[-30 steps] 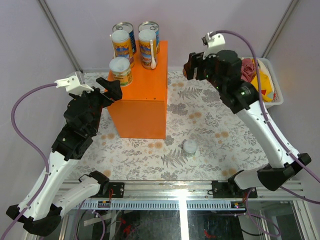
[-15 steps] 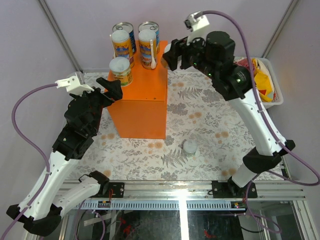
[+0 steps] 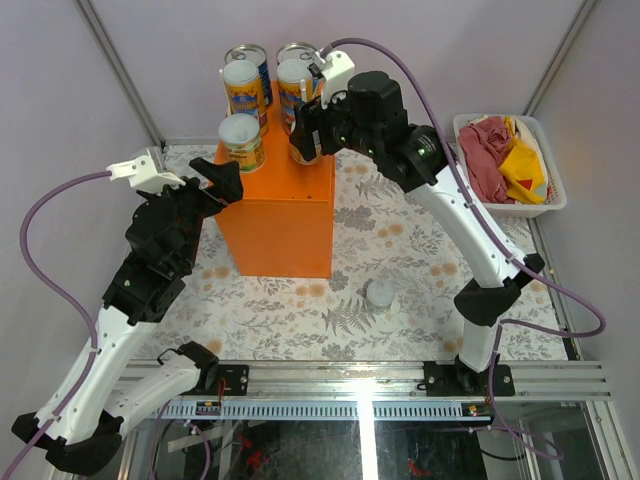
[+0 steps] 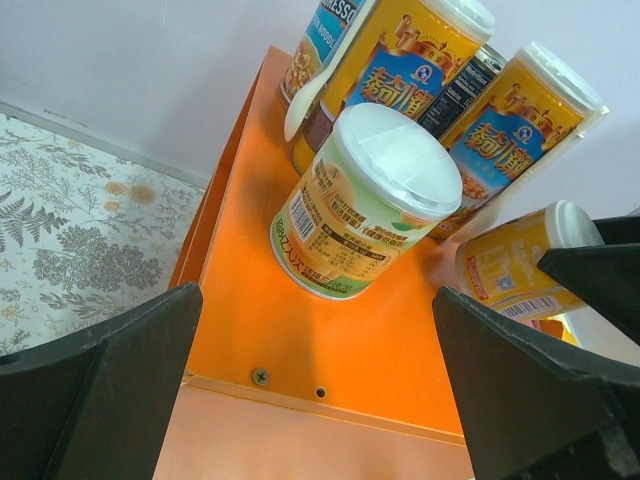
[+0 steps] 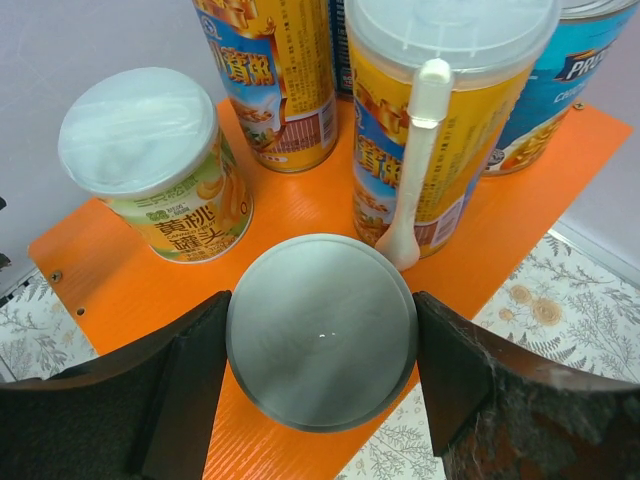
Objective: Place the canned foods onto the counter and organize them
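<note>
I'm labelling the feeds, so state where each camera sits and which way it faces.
Top external: fixed above and behind the bases, looking down on the table; both arms show, the right tool over the orange counter.
Left wrist: on the left arm beside the counter, facing across its top at the standing cans; the open left tool frames the view.
Right wrist: above the counter, looking down; its tool grips a can, plastic lid toward the lens.
Shared: both wrist views show the green-labelled short can.

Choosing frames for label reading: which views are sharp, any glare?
Top external: sharp, bright glare streak on the near rail. Left wrist: cans crisp, its own fingers dark and soft. Right wrist: labels crisp but leaning outward; the held can shows only its dull plastic lid.
</note>
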You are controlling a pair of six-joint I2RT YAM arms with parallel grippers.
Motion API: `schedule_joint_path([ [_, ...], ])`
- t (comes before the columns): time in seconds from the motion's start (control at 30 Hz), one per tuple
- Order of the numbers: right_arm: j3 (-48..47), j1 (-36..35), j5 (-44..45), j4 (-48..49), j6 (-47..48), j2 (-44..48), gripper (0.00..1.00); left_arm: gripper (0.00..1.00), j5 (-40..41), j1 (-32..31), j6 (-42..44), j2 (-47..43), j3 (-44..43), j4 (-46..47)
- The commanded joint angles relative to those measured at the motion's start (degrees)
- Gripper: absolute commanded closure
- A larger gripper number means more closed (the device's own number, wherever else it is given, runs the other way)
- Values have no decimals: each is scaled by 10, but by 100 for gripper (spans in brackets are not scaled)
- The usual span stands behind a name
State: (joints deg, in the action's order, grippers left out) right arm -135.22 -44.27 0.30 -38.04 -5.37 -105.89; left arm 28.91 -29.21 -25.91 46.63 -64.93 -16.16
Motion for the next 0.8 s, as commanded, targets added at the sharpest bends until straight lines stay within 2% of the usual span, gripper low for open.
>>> schedule_joint_path([
  [0.0,-47,-11,-5,39,-2,5,56,0,-2,-1,-2,-9,7,38],
  [0.3,-82,-15,-8,20,-12,-40,54,0,-3,-1,-1,-11,10,38],
  [0.77,-76,-14,4,17,-14,-66,46,0,-2,-1,1,-6,8,36],
])
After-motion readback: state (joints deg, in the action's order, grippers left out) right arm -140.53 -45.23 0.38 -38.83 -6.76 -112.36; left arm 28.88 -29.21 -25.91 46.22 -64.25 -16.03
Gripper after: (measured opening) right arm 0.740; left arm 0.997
